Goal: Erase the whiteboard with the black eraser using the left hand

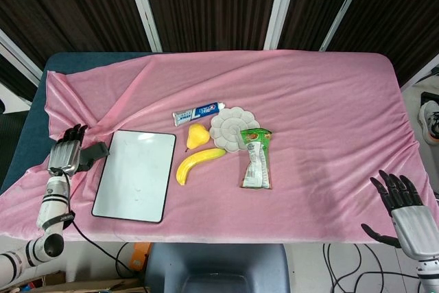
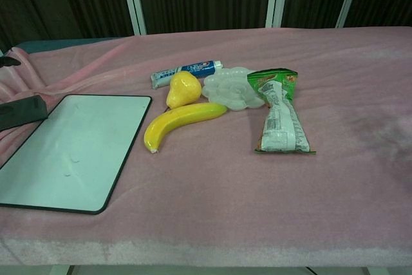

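The whiteboard (image 1: pixel 136 175) lies flat on the pink cloth at the front left, with a few faint marks near its middle (image 2: pixel 71 149). The black eraser (image 1: pixel 95 152) lies on the cloth just off the board's upper left edge, seen in the chest view as a dark bar (image 2: pixel 22 113). My left hand (image 1: pixel 66 150) is right beside it on the left, fingers stretched out and apart, holding nothing. Whether it still touches the eraser I cannot tell. My right hand (image 1: pixel 405 207) hangs off the table's front right corner, fingers spread.
Right of the board lie a banana (image 1: pixel 197 163), a pear (image 1: pixel 197 135), a toothpaste tube (image 1: pixel 199 112), a white flower-shaped palette (image 1: pixel 234 128) and a green snack packet (image 1: pixel 256 157). The pink cloth (image 1: pixel 322 114) is bunched in folds at the left.
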Motion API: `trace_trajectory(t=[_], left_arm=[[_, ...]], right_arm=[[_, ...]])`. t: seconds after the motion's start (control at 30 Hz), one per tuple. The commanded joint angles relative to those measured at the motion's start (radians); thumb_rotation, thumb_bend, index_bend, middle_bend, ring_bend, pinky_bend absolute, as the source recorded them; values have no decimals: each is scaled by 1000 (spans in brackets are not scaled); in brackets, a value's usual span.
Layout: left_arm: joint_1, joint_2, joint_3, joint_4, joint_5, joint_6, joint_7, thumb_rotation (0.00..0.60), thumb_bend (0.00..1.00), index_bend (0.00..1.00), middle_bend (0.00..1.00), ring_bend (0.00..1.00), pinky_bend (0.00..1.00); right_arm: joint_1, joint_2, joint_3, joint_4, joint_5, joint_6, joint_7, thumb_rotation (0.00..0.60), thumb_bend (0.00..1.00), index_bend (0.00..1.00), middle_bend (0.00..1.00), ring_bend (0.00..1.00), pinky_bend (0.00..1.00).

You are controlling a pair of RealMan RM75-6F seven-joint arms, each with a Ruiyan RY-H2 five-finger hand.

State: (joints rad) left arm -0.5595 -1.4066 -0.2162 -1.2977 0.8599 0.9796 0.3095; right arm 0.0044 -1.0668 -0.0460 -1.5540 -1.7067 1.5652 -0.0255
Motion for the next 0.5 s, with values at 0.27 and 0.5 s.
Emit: trace_trajectory(t=[0.27,0.5], left_arm=[[316,139,249,-292,566,515,-186,600,338,0,0,0,125],[350,105,291,-234,635,519,-166,600,335,0,0,0,92]], right_arm=[[-3,-2,6,-2,13,6,-5,600,339,0,0,0,0],[-13,-13,19,-5,29,24,-25,600,339,0,0,0,0]])
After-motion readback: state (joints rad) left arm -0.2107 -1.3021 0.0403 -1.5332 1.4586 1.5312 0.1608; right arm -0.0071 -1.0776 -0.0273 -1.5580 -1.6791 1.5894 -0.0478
